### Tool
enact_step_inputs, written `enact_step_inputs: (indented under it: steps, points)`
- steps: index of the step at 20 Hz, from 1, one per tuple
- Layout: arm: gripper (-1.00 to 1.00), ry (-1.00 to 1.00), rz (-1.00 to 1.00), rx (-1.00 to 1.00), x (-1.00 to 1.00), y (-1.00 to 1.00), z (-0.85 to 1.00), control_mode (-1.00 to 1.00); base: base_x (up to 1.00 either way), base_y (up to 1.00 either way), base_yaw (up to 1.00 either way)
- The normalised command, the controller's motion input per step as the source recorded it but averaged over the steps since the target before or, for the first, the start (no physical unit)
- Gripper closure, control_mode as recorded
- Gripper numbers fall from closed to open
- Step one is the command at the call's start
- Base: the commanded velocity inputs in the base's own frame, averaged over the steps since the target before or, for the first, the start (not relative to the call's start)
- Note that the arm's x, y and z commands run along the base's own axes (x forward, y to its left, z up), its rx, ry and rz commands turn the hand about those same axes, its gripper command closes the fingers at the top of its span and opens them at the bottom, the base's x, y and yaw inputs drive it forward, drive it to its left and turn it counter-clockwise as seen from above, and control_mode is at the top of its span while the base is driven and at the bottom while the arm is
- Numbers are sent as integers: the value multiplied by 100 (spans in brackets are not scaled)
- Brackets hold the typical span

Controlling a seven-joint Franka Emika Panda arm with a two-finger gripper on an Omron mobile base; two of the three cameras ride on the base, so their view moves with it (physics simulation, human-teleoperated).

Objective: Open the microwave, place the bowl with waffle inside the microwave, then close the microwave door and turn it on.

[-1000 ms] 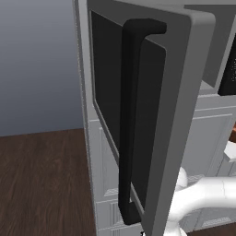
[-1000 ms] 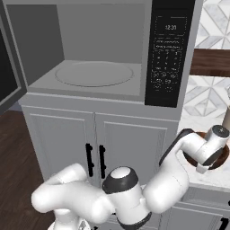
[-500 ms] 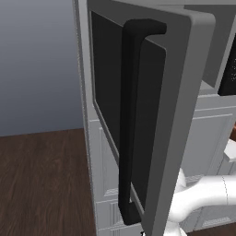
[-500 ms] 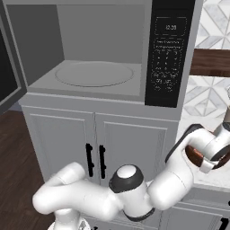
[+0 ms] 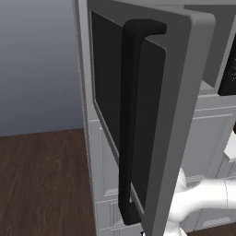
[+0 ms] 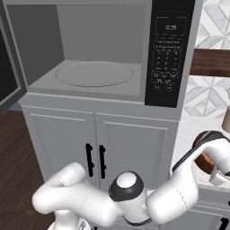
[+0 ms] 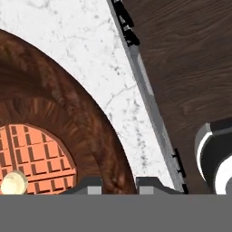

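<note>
Since before, gripper (image 7: 118,181) pinching bowl (image 7: 68,127) rim.

The left base view sits close behind the open microwave door (image 5: 138,115), facing forward and slightly down; the door's outer face and black bar handle (image 5: 131,124) run from twelve to six o'clock, with dark wood floor (image 5: 41,179) at eight o'clock. The right base view looks from the other side, a little farther back, straight into the microwave (image 6: 103,58) cavity, the arm low at six o'clock. Both share the door and the grey cabinets (image 6: 94,148). The hand view looks down very near the bowl (image 7: 90,136) rim on the marble table (image 7: 86,54).
</note>
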Motion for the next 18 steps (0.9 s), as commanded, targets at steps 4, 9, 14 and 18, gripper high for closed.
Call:
enact_step_inputs:
  steps: [4, 9, 14, 18]
  points:
    - [100, -20, 4, 0, -100, 34, 0, -100, 0, 0, 0]
    - [100, -26, 8, 0, -100, 76, 0, -100, 0, 0, 0]
    - [100, -35, 2, 0, -99, 93, 15, -100, 0, 0, 0]
    - [100, -34, -3, 0, -99, 83, 45, -100, 0, 0, 0]
